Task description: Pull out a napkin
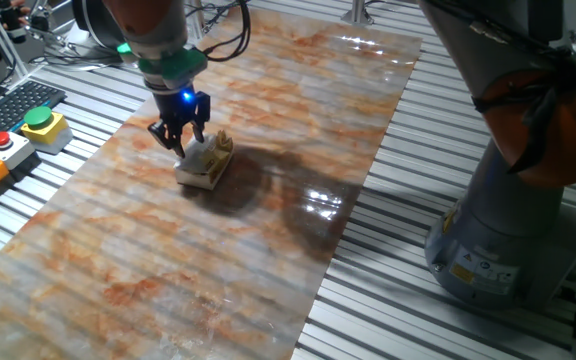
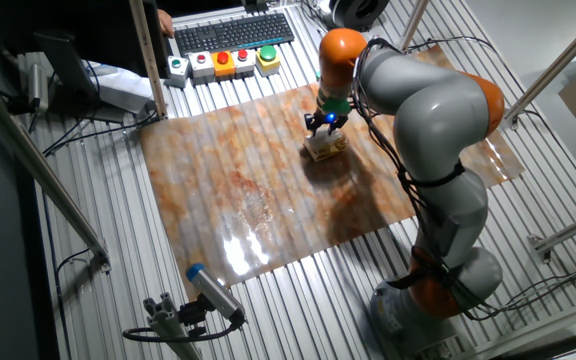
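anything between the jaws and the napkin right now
Nothing visible. The gripper is directly over the small golden-tan and white box, jaws down at the thin white tissue napkin poking from its top; whether they grip it is unclear.

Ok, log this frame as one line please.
phase: reaching napkin | gripper: above box, at white napkin on top, grip unclear | napkin: not yet pulled out | surface: marbled mat
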Tool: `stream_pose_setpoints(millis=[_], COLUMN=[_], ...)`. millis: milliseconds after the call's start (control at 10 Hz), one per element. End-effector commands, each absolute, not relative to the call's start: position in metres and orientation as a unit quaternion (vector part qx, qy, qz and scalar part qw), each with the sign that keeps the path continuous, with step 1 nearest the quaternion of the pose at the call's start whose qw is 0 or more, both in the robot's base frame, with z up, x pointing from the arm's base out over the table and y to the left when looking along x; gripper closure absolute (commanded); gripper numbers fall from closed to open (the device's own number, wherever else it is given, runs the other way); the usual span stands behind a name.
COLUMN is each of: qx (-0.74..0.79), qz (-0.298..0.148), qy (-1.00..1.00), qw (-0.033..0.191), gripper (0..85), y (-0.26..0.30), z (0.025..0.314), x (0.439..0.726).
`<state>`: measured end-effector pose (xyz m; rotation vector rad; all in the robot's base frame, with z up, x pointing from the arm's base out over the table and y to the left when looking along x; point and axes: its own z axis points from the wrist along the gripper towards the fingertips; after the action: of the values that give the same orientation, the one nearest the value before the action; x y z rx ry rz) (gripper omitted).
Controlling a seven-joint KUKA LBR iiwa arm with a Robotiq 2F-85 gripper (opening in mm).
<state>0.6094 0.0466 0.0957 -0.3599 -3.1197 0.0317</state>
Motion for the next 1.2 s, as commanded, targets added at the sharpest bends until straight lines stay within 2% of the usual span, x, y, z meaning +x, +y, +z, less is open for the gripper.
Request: stream_pose_setpoints(millis=[0,300,1000,1100], qx=[-0.113,-0.110,-0.107,-0.117], qz=[0.007,0.008,0.008,-0.001], qy=[-0.994,-0.994,-0.994,-0.993], qw=[0.002,-0.003,0.004,-0.002], gripper=[34.0,34.0,34.0,34.0], y=[0.045,0.043,0.047,0.047], z=[0.096,0.101,0.109,0.109], x=[0.611,0.618,0.624,0.624])
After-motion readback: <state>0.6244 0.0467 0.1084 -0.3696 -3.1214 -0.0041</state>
